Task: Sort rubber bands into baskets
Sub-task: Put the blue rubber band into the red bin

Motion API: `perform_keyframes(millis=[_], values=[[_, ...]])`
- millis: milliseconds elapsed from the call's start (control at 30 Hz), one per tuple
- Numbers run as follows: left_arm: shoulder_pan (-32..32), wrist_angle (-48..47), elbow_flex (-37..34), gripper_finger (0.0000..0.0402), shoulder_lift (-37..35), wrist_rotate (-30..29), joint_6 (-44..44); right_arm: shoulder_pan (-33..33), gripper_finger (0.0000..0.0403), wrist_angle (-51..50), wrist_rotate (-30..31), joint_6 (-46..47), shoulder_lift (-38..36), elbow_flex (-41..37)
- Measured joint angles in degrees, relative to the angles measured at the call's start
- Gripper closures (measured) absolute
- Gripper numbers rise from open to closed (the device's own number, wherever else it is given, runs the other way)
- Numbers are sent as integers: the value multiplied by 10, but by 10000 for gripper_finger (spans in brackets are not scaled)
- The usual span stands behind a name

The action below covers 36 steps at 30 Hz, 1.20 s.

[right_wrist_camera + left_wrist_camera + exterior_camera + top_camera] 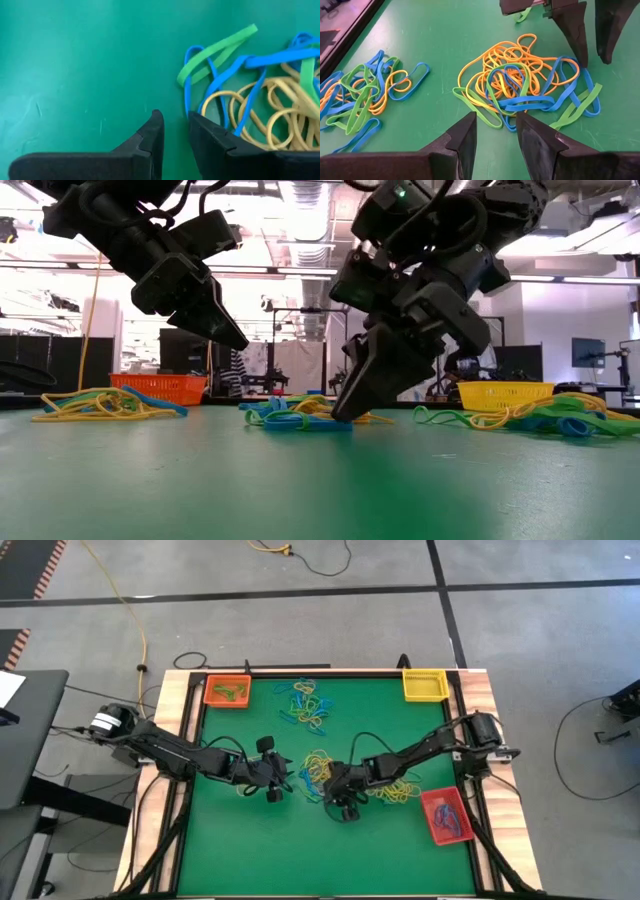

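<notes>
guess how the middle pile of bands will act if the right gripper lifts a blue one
Probably floppy: the bands lie in limp loops. The blue one is threaded through yellow ones, so neighbours would likely drag along. They look thin, so likely light.

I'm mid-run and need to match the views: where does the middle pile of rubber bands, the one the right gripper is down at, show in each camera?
High view: middle pile of rubber bands, table centre, between both grippers.
Low view: centre, at the mat.
Left wrist view: orange-blue-green tangle mid-picture.
Right wrist view: right side.
Shared landmark: right gripper, tips down at this pile.
</notes>
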Motion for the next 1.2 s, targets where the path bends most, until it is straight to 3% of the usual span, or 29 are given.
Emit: perform_keyframes(millis=[333,633,900,1200], values=[[0,-1,0,274,0,7,-5,-9,292,10,5,-5,29,4],[0,0,0,274,0,10,-5,-6,390,5,16,-26,21,8],[0,0,0,274,0,11,-5,0,388,-72,17,-39,14,44],[0,-3,0,274,0,11,-4,48,390,-199,95,-45,-76,77]])
